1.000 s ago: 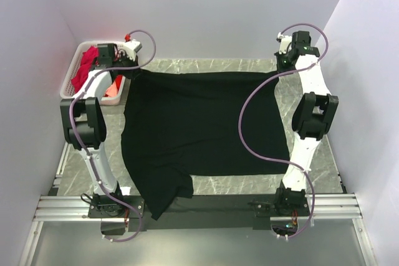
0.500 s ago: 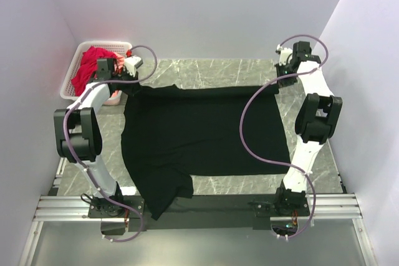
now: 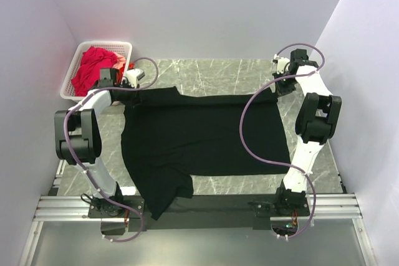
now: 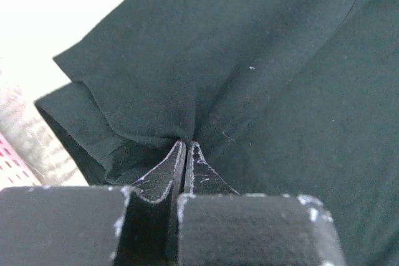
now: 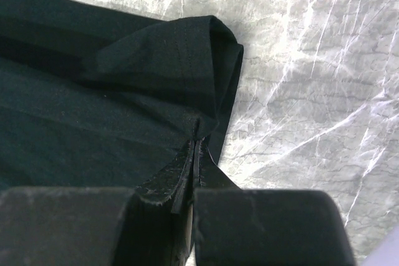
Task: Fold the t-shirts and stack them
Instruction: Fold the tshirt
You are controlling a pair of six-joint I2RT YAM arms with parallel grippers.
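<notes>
Left gripper (image 4: 187, 144) is clamped tight on a pinch of the black t-shirt (image 3: 199, 135) at its far left corner, the cloth gathering into creases that run down between the closed fingers, with a doubled edge of fabric hanging just beside them; the hold sits right at the corner, probably so that the whole far edge can be carried as one line. Just behind and to the left of this gripper stands the white basket (image 3: 106, 44), with the red t-shirts (image 3: 93, 66) heaped inside and waiting their turn, well out of the way of the folding area. The black t-shirt lies spread across the middle of the marble table (image 3: 212, 66), mostly flat, its far edge drawn into a fairly straight band between the two arms, while one sleeve (image 3: 165, 197) trails over the near edge toward the left arm's base. On the far right, the right gripper (image 5: 196, 135) is likewise closed on the shirt's other far corner, where the cloth is turned over on itself into a small fold just above the fingertips, bare marble showing beside it. Both corners being held level and taut suggests the first fold is in hand: bringing the far edge over toward the near one, and the loose sleeve may need tidying before the fold lies neat
</notes>
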